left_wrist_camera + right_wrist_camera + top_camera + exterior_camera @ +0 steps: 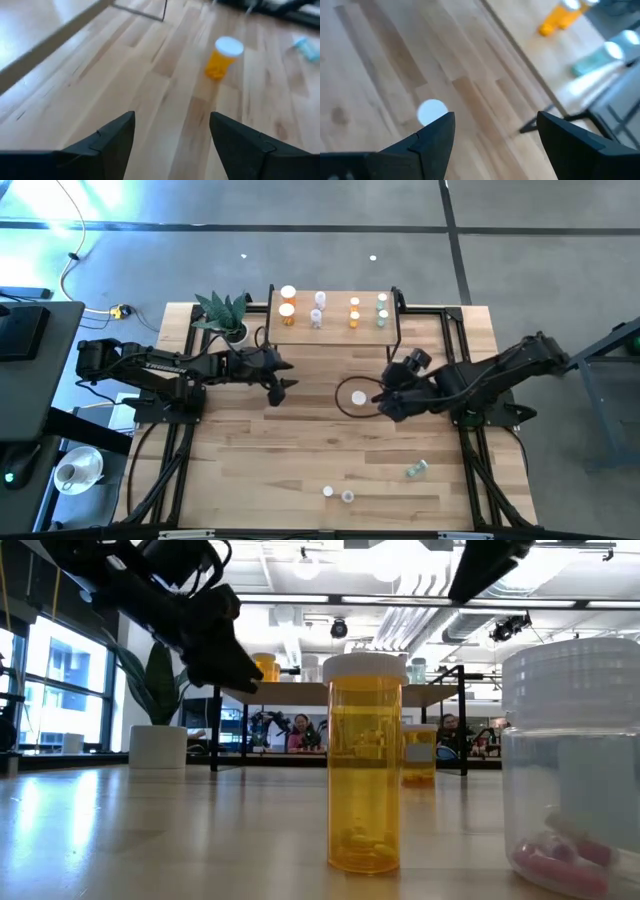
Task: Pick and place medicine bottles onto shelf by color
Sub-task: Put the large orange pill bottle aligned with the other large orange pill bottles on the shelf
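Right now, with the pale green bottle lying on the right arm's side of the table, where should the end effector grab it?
Grip the pale green bottle across mid-body, coming straight down from above. It lies on its side, skewed to the table edge, so turn the fingers square to its long axis. The right end effector, open, looks nearer.

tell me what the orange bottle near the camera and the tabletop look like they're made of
Orange bottle: looks like translucent amber plastic, glossy; light passes through and small pills show at the bottom. Its cap seems matte white plastic, with fine ribs. Tabletop: appears to be light wood in jointed strips, smooth and probably sealed, since it shows a soft sheen and reflections.
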Available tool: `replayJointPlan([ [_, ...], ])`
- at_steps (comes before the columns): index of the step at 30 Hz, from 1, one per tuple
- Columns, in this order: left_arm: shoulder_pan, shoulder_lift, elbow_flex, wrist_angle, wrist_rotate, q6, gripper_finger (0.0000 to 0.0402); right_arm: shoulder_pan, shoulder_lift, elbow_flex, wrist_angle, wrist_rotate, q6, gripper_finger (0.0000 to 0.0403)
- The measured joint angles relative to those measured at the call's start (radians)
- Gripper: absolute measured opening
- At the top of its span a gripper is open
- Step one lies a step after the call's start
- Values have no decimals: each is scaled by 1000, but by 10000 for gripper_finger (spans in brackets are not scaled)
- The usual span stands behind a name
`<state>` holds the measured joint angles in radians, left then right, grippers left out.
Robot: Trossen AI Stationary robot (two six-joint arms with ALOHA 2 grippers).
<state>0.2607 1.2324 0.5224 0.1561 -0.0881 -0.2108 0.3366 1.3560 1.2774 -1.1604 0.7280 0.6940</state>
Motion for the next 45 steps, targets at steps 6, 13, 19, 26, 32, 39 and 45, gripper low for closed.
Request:
replayJointPlan([
  [6,0,0,0,194,73,-14,245,57,-35,0,-112,101,119,272],
  [13,-10,4,97,245,121,89,247,101,-116,-63,-138,142,220,272],
  [19,-40,44,265,102,121,238,248,112,-229,-214,-38,135,322,272],
  [26,-65,156,442,-68,61,335,248,112,-332,-344,231,139,187,272],
  [32,-102,290,524,-131,53,336,248,118,-410,-476,615,203,-102,272],
  [39,-141,468,591,-130,50,319,248,117,-487,-622,934,117,-330,272],
  [45,-152,617,676,-129,50,320,248,117,-506,-702,1000,97,-333,272],
])
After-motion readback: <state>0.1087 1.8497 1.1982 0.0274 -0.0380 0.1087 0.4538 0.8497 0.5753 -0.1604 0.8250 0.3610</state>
